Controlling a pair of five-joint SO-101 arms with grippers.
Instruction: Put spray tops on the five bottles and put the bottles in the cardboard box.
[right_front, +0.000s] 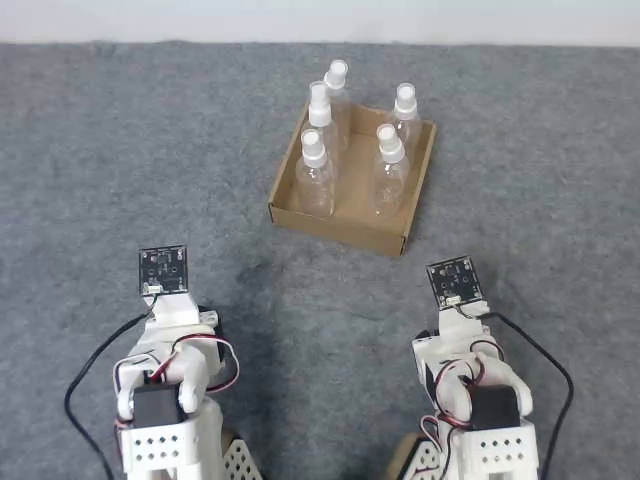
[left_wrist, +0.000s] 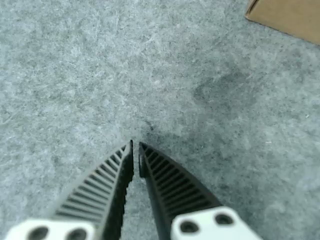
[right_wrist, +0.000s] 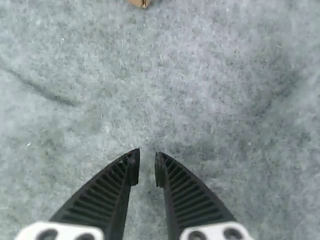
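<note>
Holding five clear plastic spray-topped bottles (right_front: 390, 172) upright, brown cardboard box (right_front: 340, 228); left gripper (left_wrist: 136, 146), right gripper (right_wrist: 146, 156) nearly closed (both empty).

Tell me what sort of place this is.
Most likely a robot test bench in a lab or workshop. A left arm and a right arm with bare wiring sit side by side on a grey felt-covered table, and spray bottles stand in a cardboard box like a staged task.
</note>
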